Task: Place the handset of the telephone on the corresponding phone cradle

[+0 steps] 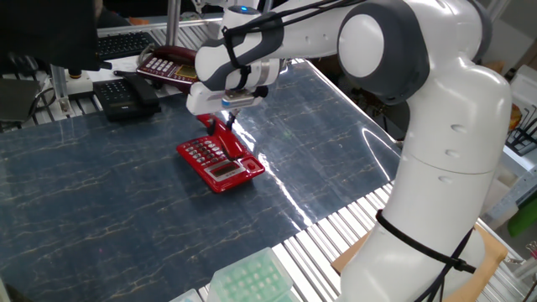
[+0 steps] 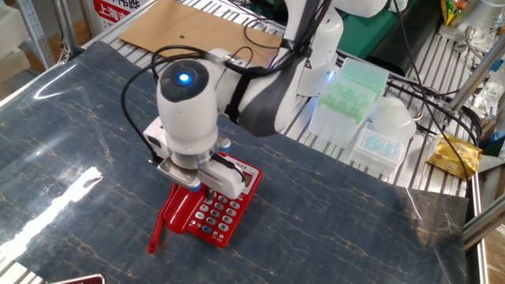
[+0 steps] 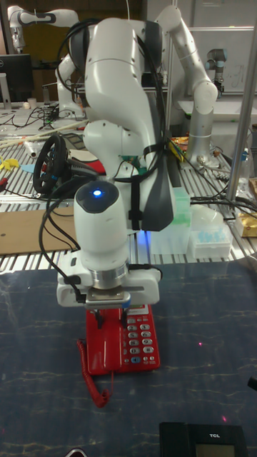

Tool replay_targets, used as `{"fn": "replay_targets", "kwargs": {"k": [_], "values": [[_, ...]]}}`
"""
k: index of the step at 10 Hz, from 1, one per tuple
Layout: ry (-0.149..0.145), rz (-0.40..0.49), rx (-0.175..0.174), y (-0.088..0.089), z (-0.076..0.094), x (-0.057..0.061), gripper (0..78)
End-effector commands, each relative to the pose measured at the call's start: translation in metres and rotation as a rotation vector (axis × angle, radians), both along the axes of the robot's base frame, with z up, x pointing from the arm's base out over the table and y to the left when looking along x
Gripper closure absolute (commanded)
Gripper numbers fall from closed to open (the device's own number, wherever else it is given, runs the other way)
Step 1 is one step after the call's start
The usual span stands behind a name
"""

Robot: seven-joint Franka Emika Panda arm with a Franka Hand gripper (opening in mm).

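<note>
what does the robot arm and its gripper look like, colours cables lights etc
The arm is glossy white with rounded segments and grey bands at the joints. Thin black cables run along its outside. The wrist's round end cap carries a glowing blue light. The gripper has a white, boxy body below a metallic flange; its fingers look small and dark.

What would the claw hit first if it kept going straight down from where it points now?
Most likely the base of the telephone right under the claw, with the red handset it is holding. The wrist hides the fingertips, so the exact contact spot and remaining gap are unclear.
</note>
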State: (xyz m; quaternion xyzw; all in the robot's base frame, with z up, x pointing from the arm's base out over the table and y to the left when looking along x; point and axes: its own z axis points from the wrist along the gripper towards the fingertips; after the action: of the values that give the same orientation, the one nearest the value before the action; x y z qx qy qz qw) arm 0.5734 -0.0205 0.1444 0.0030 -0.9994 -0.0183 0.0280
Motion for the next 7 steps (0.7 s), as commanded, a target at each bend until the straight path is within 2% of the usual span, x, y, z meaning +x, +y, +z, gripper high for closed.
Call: {"fn": "replay_targets", "kwargs": {"k": [1,5,7], "values": [[0.005,0.031,-0.002,-0.012,0.005,-0.002,76.4],[0.001,0.053,-0.002,-0.023,0.006,-0.007,76.4],[-0.002,0.061,0.001,-0.028,0.001,-0.012,76.4]]}}
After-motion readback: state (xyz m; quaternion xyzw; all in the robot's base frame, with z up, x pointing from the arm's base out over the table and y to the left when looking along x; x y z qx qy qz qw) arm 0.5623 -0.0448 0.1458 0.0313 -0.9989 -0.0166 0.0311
